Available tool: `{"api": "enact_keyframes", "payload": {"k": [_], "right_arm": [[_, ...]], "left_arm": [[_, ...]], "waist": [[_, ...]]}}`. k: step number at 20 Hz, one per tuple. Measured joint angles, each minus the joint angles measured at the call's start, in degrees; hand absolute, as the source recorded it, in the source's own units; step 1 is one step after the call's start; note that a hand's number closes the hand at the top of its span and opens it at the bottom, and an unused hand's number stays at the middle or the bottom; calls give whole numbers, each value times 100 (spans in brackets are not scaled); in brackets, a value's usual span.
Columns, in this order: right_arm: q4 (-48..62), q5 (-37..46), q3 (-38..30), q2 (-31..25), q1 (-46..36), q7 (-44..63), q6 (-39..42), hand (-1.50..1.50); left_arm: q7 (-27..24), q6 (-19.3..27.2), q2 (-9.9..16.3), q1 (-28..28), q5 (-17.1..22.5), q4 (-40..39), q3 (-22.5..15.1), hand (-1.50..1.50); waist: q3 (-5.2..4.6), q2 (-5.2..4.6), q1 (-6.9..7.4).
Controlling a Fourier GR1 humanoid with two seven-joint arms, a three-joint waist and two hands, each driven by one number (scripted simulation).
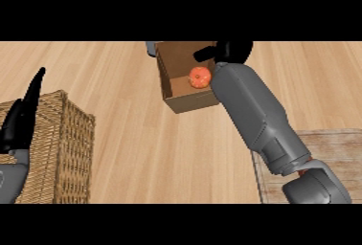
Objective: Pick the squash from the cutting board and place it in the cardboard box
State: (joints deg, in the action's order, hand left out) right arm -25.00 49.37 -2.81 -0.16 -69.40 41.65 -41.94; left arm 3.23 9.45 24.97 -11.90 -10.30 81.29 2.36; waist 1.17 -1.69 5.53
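One squash [200, 77], orange and roundish with no long axis I can read, sits inside the cardboard box [185, 102], just below-left of my right hand [230, 50], the nearer one. Its fingers look relaxed above it, holding nothing I can see. My left hand [21, 112] rests open, fingers up, over the wicker basket [67, 143].
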Motion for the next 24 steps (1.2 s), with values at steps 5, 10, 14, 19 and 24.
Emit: {"api": "enact_keyframes", "payload": {"k": [5,10,14,19,24], "right_arm": [[-8,-53,-78,-4,-58,-512,-777,-150],[-238,-294,-306,-13,6,-1001,-1375,-150],[-606,-685,-320,-7,198,-1335,-1588,-150],[-1273,-943,-127,-2,922,-1482,-1713,-150],[-2223,-968,103,-85,1795,-1382,-1603,-150]], "left_arm": [[31,-2,1,28,13,-26,42,0],[79,-48,40,168,87,14,159,0],[0,-29,42,291,73,-31,227,0],[-30,0,66,542,88,25,354,0],[-71,45,86,798,141,117,520,0]], "waist": [[-4,25,-44],[-12,89,-176],[7,155,-304],[12,248,-523],[9,318,-731]]}}
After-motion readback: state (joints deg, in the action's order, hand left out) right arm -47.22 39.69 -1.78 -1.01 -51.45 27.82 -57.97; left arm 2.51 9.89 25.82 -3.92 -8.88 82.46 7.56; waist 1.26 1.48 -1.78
